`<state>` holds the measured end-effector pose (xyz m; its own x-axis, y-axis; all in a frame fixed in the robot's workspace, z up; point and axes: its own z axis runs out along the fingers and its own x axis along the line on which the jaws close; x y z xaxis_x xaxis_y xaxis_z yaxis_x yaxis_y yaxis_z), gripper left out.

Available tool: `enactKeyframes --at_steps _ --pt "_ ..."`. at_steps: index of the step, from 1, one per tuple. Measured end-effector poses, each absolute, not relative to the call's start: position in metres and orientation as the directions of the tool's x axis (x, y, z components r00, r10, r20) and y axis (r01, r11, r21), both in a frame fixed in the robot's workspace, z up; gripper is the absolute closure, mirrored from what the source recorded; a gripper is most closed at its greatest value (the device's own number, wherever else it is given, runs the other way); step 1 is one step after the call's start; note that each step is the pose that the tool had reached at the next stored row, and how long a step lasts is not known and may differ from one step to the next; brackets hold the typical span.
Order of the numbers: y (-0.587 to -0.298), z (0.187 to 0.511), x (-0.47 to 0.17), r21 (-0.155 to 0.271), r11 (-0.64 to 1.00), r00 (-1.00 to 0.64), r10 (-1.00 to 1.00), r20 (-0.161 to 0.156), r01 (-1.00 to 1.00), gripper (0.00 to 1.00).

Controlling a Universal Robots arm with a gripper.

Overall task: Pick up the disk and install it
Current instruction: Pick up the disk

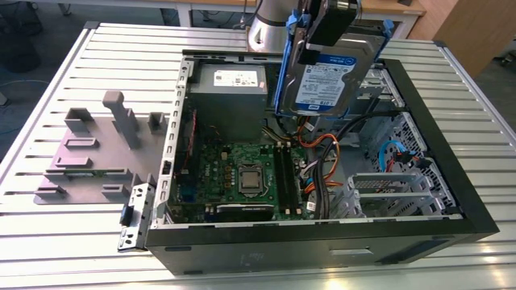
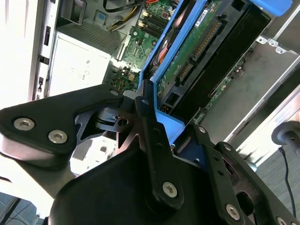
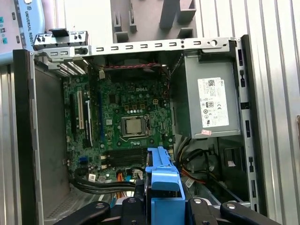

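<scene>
Holding disk [image 1: 327, 78] tilted above open case [image 1: 475, 220], toward 12 o'clock in exterior view; gripper [image 2: 157, 140] pinching its blue rail. Judged advisable: grip kept square on rail, disk carried clear of cables [image 1: 322, 151], edges aligned with cage [image 1: 387, 193] at 4 o'clock.

A blue-and-white printed label covers the face of the disk [image 1: 327, 78]. A white sticker with small print sits on the grey power supply [image 3: 187, 93], and white lettering marks the motherboard [image 3: 117, 110].
</scene>
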<state>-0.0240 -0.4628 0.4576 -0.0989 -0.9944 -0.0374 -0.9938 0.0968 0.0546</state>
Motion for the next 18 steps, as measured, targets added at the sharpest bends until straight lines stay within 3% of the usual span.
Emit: enactKeyframes --at_steps 18 --pt "-0.4652 0.4563 -0.0186 0.055 0.097 -0.099 -0.994 -0.037 -0.994 0.63"
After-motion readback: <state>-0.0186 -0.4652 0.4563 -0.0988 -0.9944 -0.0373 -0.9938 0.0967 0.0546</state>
